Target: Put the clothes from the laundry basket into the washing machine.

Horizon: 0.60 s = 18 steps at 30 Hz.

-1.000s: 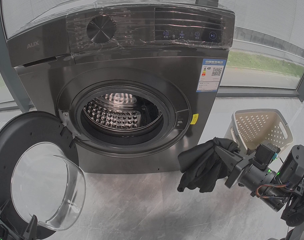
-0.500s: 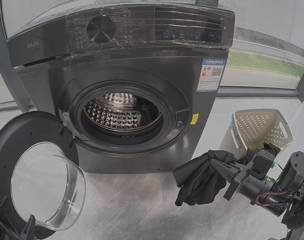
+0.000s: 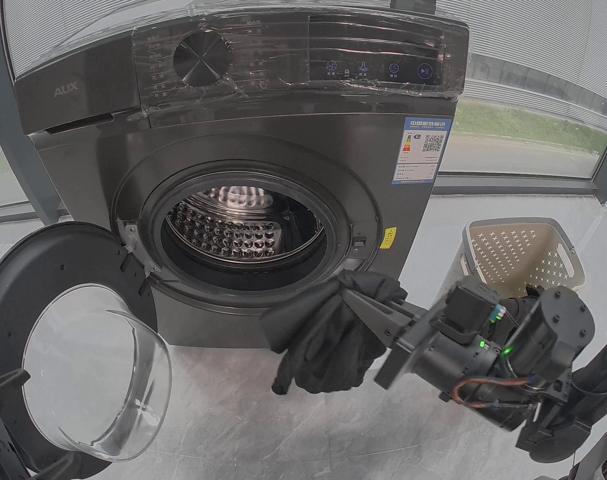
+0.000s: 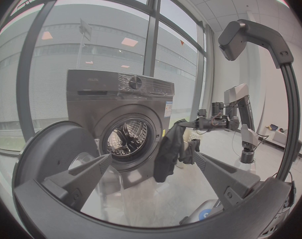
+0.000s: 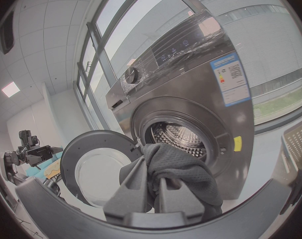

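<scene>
the right claw (image 3: 354,299) pinches a black cloth (image 3: 320,351) tight, just in front of the washing machine (image 3: 263,135) and a bit below its round hole (image 3: 243,235) — the hanging end could snag on the rim (image 3: 250,288) and slip to the floor (image 3: 250,408).

Robot test lab, film-wrapped washing machine (image 3: 250,135), floor-to-ceiling windows (image 4: 91,34), panelled office ceiling (image 5: 41,34)

Black garment (image 3: 323,348) — hanging by open washing machine (image 3: 250,135).
</scene>
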### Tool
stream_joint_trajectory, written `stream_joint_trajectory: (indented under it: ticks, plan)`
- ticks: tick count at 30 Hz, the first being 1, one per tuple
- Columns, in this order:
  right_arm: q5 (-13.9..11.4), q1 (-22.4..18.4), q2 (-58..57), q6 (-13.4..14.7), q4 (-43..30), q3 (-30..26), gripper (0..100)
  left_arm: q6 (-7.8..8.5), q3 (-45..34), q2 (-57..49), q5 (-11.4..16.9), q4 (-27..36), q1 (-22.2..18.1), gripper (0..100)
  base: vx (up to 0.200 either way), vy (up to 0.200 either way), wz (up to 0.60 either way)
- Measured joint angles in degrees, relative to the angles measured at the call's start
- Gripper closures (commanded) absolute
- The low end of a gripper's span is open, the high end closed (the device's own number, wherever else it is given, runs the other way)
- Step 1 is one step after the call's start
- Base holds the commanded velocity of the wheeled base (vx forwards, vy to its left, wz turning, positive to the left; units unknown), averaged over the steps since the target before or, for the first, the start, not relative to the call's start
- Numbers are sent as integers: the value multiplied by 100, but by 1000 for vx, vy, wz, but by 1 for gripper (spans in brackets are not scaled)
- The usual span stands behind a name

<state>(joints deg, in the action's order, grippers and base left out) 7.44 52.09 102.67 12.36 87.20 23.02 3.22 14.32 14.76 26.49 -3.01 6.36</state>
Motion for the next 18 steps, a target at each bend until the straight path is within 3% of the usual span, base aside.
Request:
stream_joint_trajectory:
  ticks: [5,10,18]
  plan:
    - [-44,26,507,99,-176,984,100,112,157,1232,200,-561,315,0,0,0,0]
    - [-145,2,909,233,-572,1825,100,178,256,2484,200,-1064,937,0,0,0,0]
    - [-213,-28,1207,428,-856,2320,100,189,395,4353,-17,-2164,1810,0,0,0,0]
